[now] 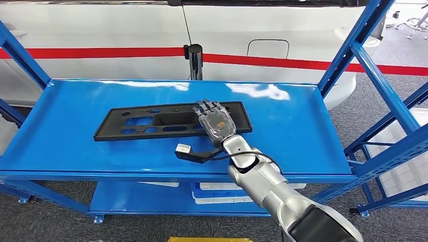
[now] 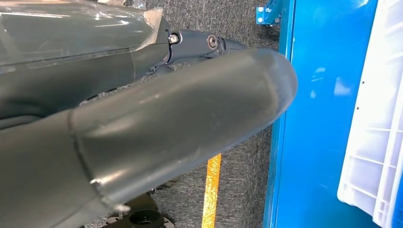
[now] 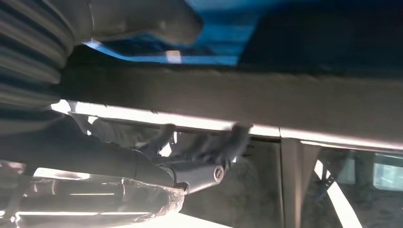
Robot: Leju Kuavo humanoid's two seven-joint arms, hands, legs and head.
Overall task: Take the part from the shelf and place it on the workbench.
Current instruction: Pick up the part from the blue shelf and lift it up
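Right arm stretched forward over the blue shelf [image 1: 60,136], its hand [image 1: 216,122] palm-down with fingers curled over the long black part's [image 1: 151,123] right end, gripping it; left hand [image 2: 142,128] hanging low, grip unclear.

Flat black slotted part [image 1: 156,123] is held just above blue shelf [image 1: 75,146]

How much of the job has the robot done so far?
Done: the right hand has reached the black part and grips its right end. In hand: lifting the part off the shelf. Left: the part is just above the blue shelf, so lifting it further and carrying it to the workbench remain.
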